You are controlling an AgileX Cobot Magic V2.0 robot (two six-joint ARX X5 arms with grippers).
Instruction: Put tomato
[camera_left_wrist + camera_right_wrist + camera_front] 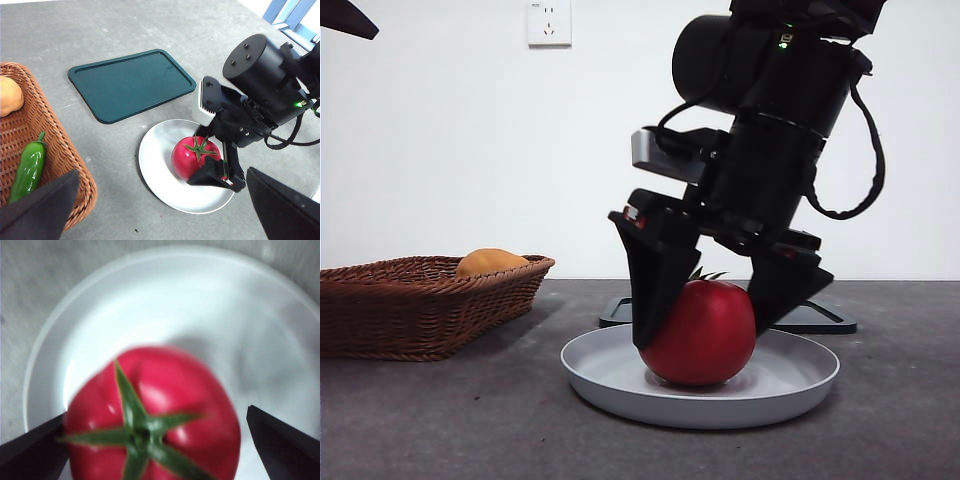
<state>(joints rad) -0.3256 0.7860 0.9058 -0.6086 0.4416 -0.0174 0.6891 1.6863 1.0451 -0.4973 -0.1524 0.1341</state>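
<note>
- Room: plain white wall with 1 wall socket (549, 22) behind a grey, speckled table (440, 420).
- White plate (610, 375): round, shallow, near the table's middle; just behind it lies a dark green tray (131, 82), flat and bare.
- Tomato (700, 332): glossy red, green stem upward, resting on the plate, a little off its centre.
- Right gripper (705, 315): comes down from above and straddles the tomato. 1 jaw lies against the fruit's side; the other stands slightly clear, with a gap showing in the right wrist view. So the jaws are parted, roughly to the tomato's width, and I judge nothing is clamped.
- Left gripper (160, 210): hangs off to the side above the table, jaws spread wide, holding nothing.
- Wicker basket (380, 320): well apart from the plate; holds 1 orange-yellow fruit (490, 262) and 1 green pepper (29, 167).
- Stage, as a judgement: the tomato looks ready to be picked up, so the grasp seems about to close.
- Risk 1: the touching jaw could drag or tip the fruit if the arm comes in at a slant; a round, smooth tomato would roll toward the low rim.
- Risk 2: a sideways move could nudge the plate itself, which sits loose on the table.
- Risk 3: when the jaws close, the off-centre contact might squeeze the fruit out.
</note>
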